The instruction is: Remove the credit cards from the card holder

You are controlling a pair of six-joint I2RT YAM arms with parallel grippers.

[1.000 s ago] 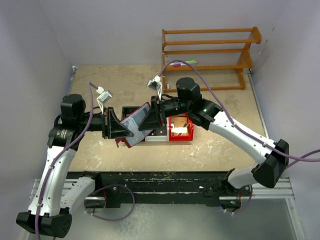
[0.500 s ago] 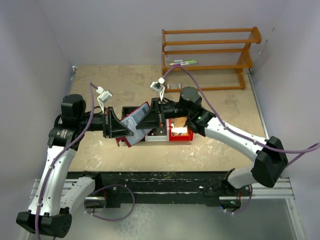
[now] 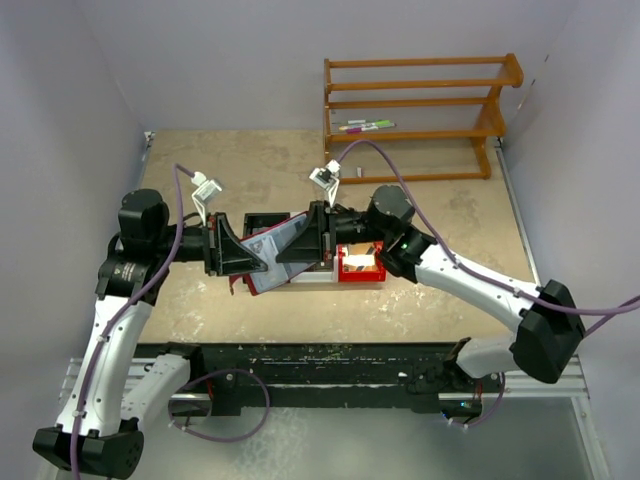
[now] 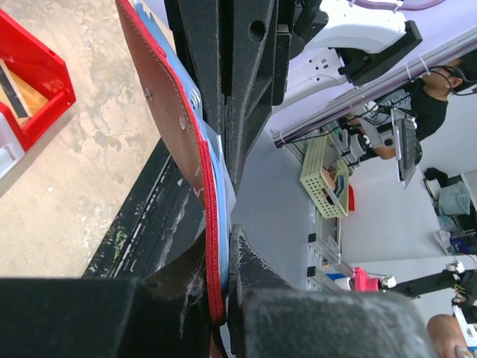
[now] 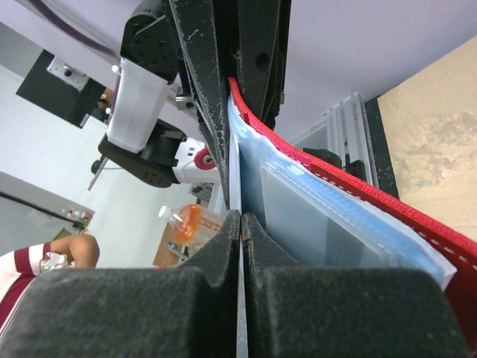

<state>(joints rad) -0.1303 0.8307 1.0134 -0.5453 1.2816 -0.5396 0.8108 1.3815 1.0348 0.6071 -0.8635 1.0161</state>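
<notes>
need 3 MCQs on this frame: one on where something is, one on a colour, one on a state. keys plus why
1. Where is the red bin?
A. on the table, just right of the holder
B. on the wooden rack
C. at the table's far left corner

2. What colour are the holder's inner sleeves?
A. green
B. blue-grey
C. yellow

3. How are the right fingers?
A. wide open
B. shut on a thin pale sheet at the holder
C. out of view

Key:
1 A: the top view shows the bin on the table beside the holder.
2 B: the right wrist view shows blue-grey sleeves inside the red cover.
3 B: the right wrist view shows the fingers pressed together on the sheet.
</notes>
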